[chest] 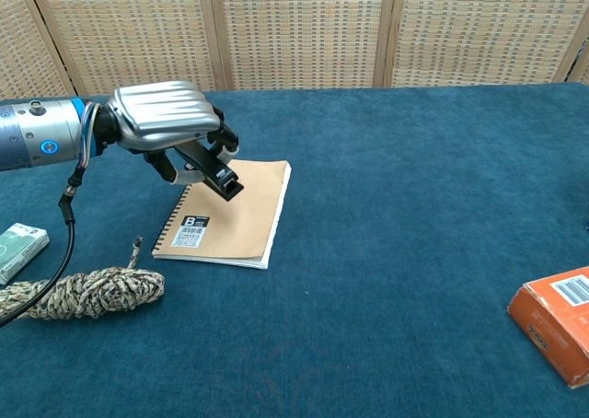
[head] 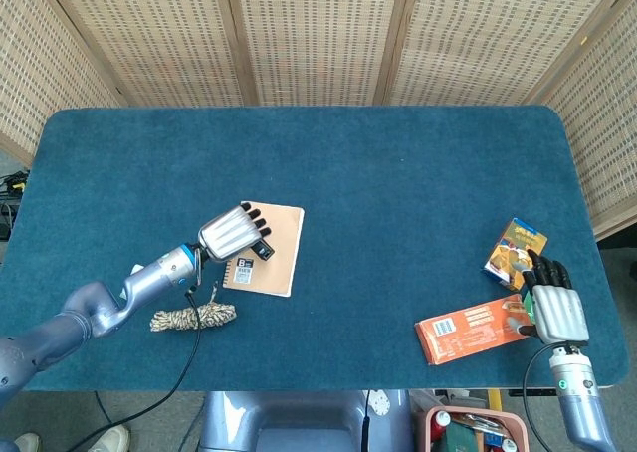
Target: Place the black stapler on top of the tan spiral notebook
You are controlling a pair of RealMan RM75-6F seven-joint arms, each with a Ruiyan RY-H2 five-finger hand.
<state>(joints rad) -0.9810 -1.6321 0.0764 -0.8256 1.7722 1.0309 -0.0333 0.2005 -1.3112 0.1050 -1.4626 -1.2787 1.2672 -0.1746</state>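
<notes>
One hand, the left hand [chest: 166, 116], holds the black stapler [chest: 212, 171] in curled fingers above the tan spiral notebook [chest: 228, 210], seemingly lined up for lowering; the right hand [head: 550, 308] rests spread near the counter's edge.

Not much to read here honestly. The tan spiral notebook [chest: 230, 211] has a small black and white label at its lower left corner, by the spiral edge, with a big "B" on it; the finer print under that is too small to make out. The orange box [head: 470, 331] and the little colourful box [head: 516, 250] off to the notebook's right both carry printing, but none of it is legible.
</notes>
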